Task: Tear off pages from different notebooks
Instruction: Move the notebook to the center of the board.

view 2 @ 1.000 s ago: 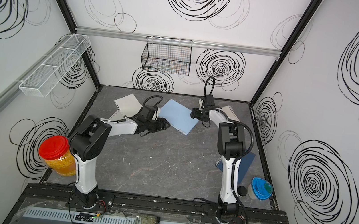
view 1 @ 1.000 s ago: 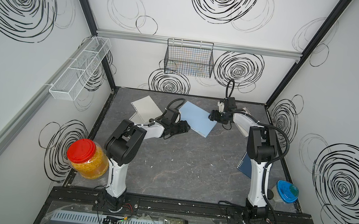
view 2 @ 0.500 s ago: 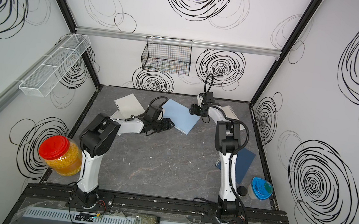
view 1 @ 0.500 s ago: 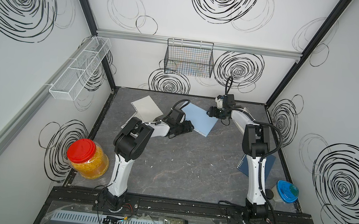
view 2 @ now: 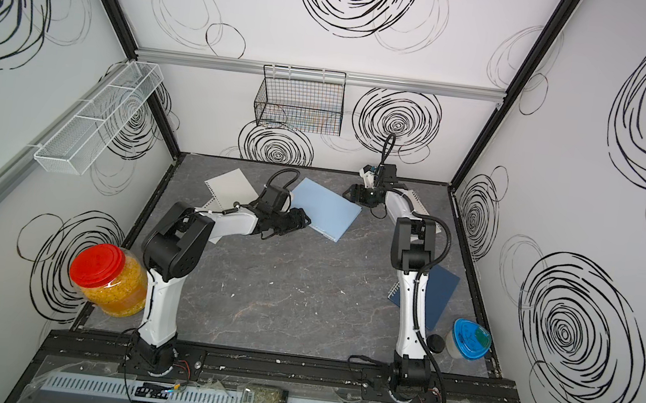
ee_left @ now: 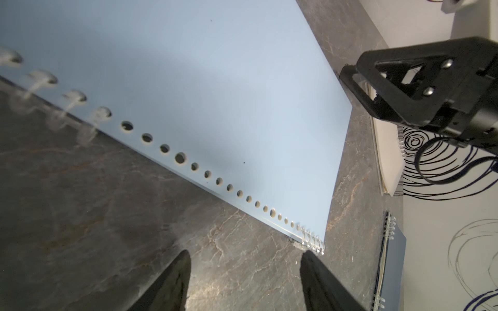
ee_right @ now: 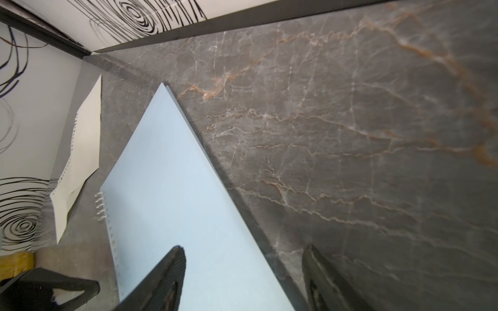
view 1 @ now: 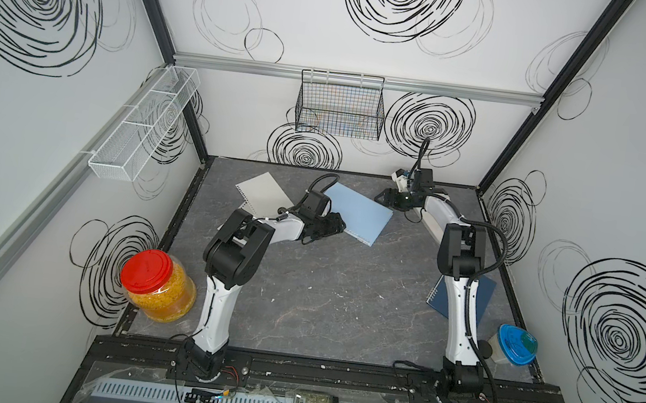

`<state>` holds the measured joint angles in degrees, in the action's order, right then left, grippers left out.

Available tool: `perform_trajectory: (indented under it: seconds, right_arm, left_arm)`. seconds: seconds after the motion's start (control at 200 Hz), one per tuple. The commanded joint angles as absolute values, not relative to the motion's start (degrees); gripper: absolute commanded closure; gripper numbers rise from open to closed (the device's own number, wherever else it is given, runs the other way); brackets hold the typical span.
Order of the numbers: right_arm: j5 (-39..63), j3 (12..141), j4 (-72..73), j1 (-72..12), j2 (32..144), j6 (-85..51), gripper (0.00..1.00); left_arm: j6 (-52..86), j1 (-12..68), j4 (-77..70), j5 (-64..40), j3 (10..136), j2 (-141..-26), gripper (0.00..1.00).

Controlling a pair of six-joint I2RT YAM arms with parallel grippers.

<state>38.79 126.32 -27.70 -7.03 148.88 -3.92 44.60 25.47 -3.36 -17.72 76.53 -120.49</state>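
**Listener:** What do the left jaws show?

**Operator:** My left gripper (ee_left: 245,258) has its jaws wide apart. Only the dark marbled table (ee_left: 107,229) shows between them, and I hold nothing there. The light-blue notebook (ee_left: 215,94) lies flat just ahead of the fingertips, with its punched, wire-bound edge facing them. The corner that carries the coils sits just beside one fingertip (ee_left: 312,269).

**Listener:** And the right jaws?

**Operator:** My right gripper (ee_right: 242,250) is at the opposite side of the same notebook, jaws also spread wide and gripping nothing. One finger (ee_right: 169,269) is over the blue cover and the other is over bare table, so the notebook's plain long edge runs between them. I cannot tell whether that finger touches the cover.

**Listener:** Where are the pages and the other notebooks?

**Operator:** The loose cream pages (view 1: 261,191), with holes along one edge, lie past the blue notebook as seen from my right jaws. From my left jaws they are behind, beside that arm's wrist. The clear-covered notebook (ee_left: 388,167), showing cream paper, lies behind my right jaws, partly under that arm. The navy notebook (view 1: 486,291) lies well behind the right jaws, closed and flat, partly hidden by the arm in both top views.
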Motion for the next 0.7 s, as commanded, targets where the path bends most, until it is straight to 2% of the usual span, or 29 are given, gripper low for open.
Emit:
perform_trajectory:
  seconds: [0.0,0.26,0.696]
  right_arm:
    - [43.5,126.9,-33.7,-7.0,150.9,-2.2,0.31]
    - [43.9,124.7,-38.4,-6.5,148.7,-0.8,0.40]
    - [45.7,103.0,-32.4,-7.6,135.4,-1.7,0.60]
  left_arm:
    - [43.6,25.0,-3.1,-17.4,78.2,-122.0,0.32]
    - [42.7,23.9,-1.7,-16.7,77.4,-121.7,0.33]
    - [38.3,20.9,3.4,-15.0,79.3,-122.1,0.33]
